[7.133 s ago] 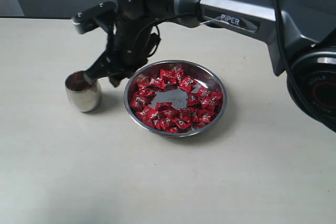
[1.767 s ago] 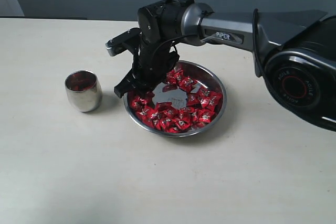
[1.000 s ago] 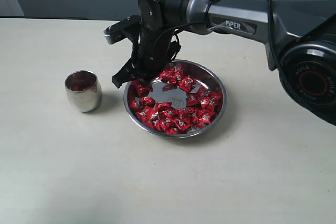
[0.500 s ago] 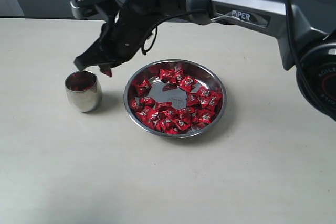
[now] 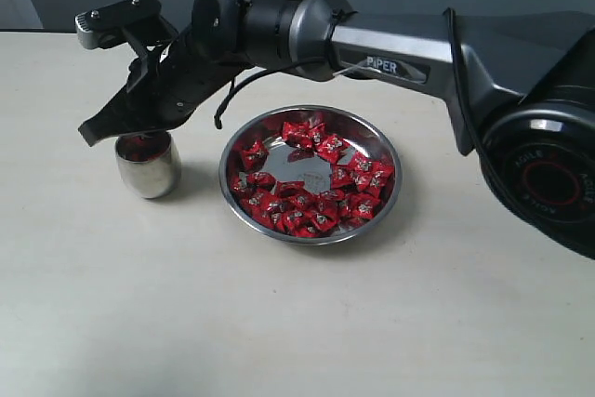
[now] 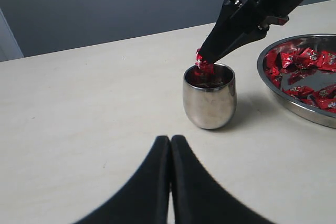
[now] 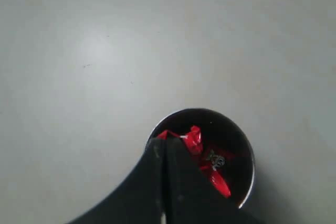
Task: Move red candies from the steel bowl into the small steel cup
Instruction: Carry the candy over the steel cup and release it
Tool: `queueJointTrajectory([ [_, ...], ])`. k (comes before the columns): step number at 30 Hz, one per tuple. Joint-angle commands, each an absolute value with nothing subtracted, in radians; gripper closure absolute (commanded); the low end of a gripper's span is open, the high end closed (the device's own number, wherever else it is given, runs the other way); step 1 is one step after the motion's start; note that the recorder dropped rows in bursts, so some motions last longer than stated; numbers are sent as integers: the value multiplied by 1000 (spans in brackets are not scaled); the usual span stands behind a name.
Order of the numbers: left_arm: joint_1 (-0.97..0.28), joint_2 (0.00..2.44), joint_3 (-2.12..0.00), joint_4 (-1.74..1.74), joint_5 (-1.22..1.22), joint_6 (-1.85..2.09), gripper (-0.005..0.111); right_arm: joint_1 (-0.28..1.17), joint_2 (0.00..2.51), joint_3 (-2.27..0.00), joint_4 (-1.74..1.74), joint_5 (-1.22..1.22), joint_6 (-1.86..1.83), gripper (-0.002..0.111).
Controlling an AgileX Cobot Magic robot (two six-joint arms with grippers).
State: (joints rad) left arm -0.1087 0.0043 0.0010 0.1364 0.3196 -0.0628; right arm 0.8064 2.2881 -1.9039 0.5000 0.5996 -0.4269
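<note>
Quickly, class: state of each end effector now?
Left end effector: closed, empty.
Right end effector: closed on a red candy over the small steel cup.

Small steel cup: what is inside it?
Some red candies lie in the small steel cup; the right gripper holds one more over its mouth and hides part of the bottom.

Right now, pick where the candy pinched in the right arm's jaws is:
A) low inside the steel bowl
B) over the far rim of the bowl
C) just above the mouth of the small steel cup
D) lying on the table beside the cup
C: in the left wrist view the red candy sits in the right arm's shut jaws directly over the small steel cup, off to the side of the steel bowl.
</note>
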Motion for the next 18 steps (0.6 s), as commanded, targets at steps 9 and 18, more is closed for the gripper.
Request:
queueJointTrajectory([
  [9,-112,0,0,135,310,-68,106,782,2296,-1900,498,623,-433,79],
  [18,-112,0,0,135,310,-68,106,776,2254,-1900,263,728,-282,73],
])
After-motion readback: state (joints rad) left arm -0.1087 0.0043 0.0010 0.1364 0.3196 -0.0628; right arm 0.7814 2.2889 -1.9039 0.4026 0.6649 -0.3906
